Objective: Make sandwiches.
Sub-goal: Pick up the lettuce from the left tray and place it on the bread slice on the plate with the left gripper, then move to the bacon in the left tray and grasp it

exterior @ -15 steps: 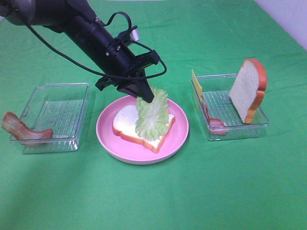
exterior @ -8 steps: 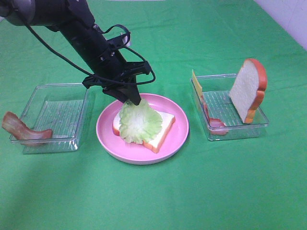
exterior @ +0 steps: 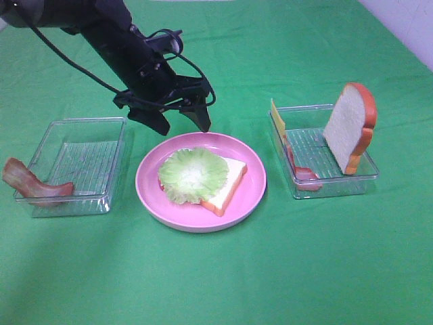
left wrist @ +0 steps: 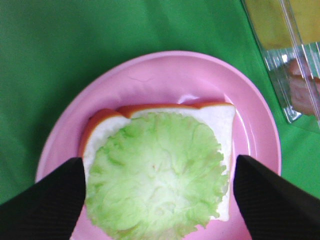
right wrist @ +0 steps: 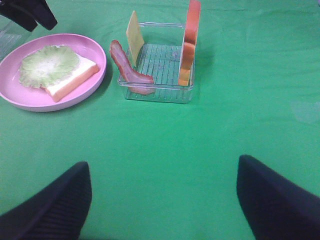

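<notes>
While your left gripper hangs above the far edge of the pink plate, jaws spread wide and holding nothing, the lettuce leaf lies flat on the bread slice in the plate's middle, covering its left part. Right of the plate, 1 clear tray holds a second bread slice standing on edge at its right side, a cheese slice leaning at its far left corner and a bacon strip at its near left corner. Left of the plate, another bacon strip drapes over the near left edge of the other clear tray. Your right gripper, seen only from its wrist camera, hovers over the green cloth nearer than the right tray, jaws wide apart and empty.
</notes>
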`<act>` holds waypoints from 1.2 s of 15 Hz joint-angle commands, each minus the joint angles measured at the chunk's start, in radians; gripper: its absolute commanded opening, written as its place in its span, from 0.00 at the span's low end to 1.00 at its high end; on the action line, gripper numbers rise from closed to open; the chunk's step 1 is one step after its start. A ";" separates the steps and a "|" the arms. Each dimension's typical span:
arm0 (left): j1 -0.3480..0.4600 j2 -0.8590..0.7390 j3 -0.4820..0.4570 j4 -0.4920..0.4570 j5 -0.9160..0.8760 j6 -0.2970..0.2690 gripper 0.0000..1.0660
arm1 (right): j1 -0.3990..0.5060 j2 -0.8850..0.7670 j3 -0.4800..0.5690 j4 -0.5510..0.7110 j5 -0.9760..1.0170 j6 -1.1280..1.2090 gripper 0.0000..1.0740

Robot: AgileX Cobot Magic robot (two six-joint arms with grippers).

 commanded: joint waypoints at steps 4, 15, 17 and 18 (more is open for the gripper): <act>0.069 -0.153 -0.058 0.343 0.211 -0.364 0.73 | 0.001 -0.007 0.001 0.003 -0.011 -0.001 0.71; 0.234 -0.362 0.218 0.529 0.371 -0.410 0.73 | 0.001 -0.007 0.001 0.003 -0.011 -0.001 0.71; 0.234 -0.391 0.316 0.576 0.371 -0.452 0.73 | 0.001 -0.007 0.001 0.003 -0.011 -0.001 0.71; 0.234 -0.391 0.337 0.581 0.371 -0.460 0.73 | 0.001 -0.007 0.001 0.003 -0.011 -0.001 0.71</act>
